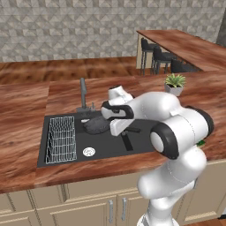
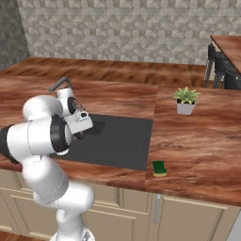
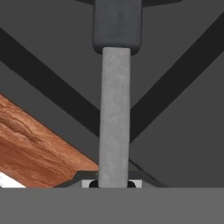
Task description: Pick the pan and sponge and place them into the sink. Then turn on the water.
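My gripper point(image 3: 113, 183) is shut on the long grey handle point(image 3: 114, 118) of the pan, which runs straight up the hand view to its darker joint. From the left base the black pan point(image 1: 96, 126) sits low inside the black sink point(image 1: 106, 148), below the faucet point(image 1: 82, 92), with my gripper point(image 1: 126, 140) just right of it. I cannot tell whether the pan touches the basin floor. The yellow and green sponge point(image 2: 159, 168) lies on the wooden counter right of the sink point(image 2: 117, 141), near the front edge. Water is not in view at the faucet point(image 2: 61, 84).
A wire rack point(image 1: 61, 139) fills the sink's left part, and the silver drain point(image 1: 88, 151) lies in front of the pan. A potted plant point(image 2: 186, 100) stands on the counter behind the sponge. Dark bar stools point(image 1: 161, 57) line a raised counter at the far right.
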